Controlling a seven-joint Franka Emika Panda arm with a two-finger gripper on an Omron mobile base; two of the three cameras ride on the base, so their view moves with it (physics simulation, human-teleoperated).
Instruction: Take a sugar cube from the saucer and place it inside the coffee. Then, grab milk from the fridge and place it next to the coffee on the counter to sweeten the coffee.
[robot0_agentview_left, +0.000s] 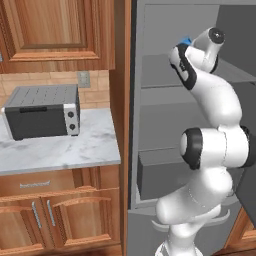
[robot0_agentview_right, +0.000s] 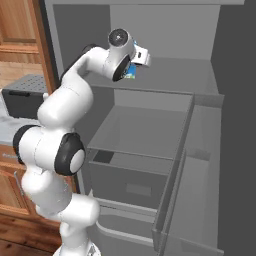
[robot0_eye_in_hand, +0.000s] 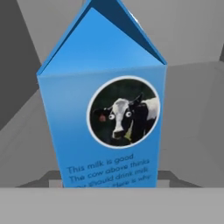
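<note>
Your gripper (robot0_agentview_right: 134, 64) reaches deep into the open fridge (robot0_agentview_right: 165, 100) and appears pinched on the milk (robot0_eye_in_hand: 103, 109), which stands upright on the upper shelf (robot0_agentview_right: 175, 75), so you can lift it out toward the counter (robot0_agentview_left: 60, 145).

We count one milk carton (robot0_eye_in_hand: 103, 113), bright blue, with one round cow picture on its front; one open fridge (robot0_agentview_right: 165, 45) holding one boxy grey drawer (robot0_agentview_right: 130, 185); one dark toaster oven (robot0_agentview_left: 42, 111) with two knobs on one marble surface (robot0_agentview_left: 60, 150); one wall outlet (robot0_agentview_left: 83, 78); and two lower cabinet doors (robot0_agentview_left: 50, 220) with one handle each
</note>
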